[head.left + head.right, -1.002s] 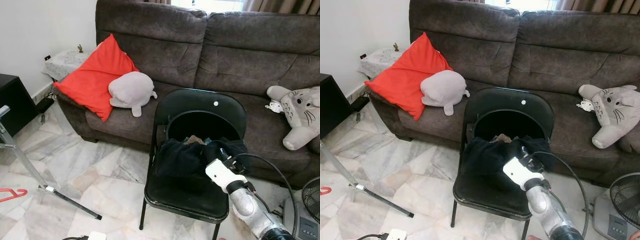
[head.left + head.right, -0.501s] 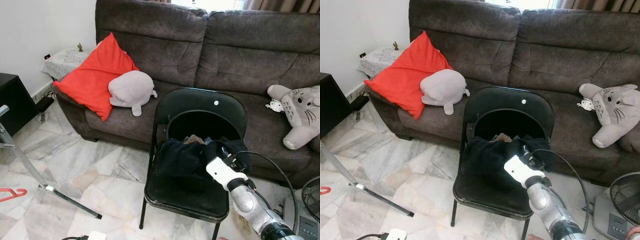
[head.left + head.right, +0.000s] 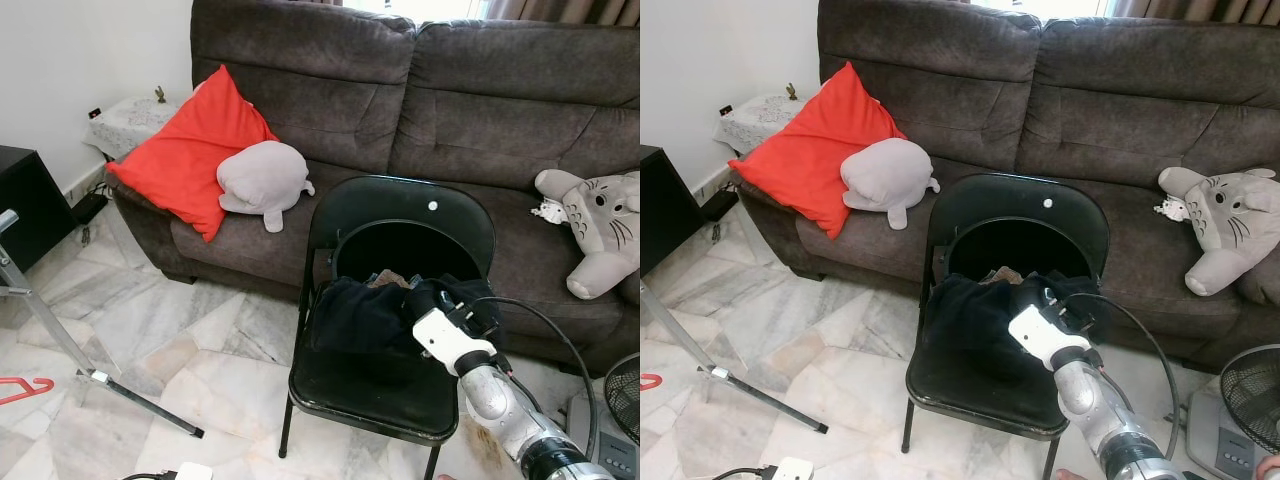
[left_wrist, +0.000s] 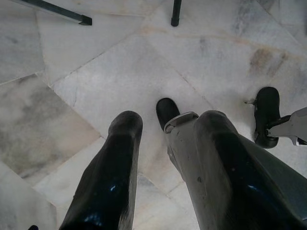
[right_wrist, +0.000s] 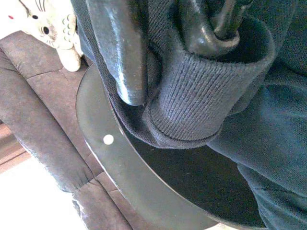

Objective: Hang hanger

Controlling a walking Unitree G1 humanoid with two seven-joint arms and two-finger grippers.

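Right gripper now deeper into the dark garment heaped at the back of the black folding chair, wrist nudged slightly farther and to the right compared with a second ago; camera steady, sofa and cushions unmoved. In the right wrist view, black fingers pinching a ribbed knit cuff or hem of that garment, fabric bunched between them against the chair back. Reads as a grasp on clothing, not on a hanger, so probably an early step: garment to be lifted before any hanging. Red hanger well above the marble floor at far left, near edge of the scene, well apart from the chair and beside the leg of a metal stand; partly cut off by the frame, hook end hard to make out. Left gripper moving over the floor tiles, fingers spread with nothing between them. Hidden or unclear: fingertips of the right gripper buried in cloth in the eye views; something brownish poking up behind the garment, not identifiable; any hanger inside the garment not visible; rail or hook for hanging not identifiable, stand's upper part out of frame. Red cushion, grey plush and cat-like plush on the sofa, untouched.
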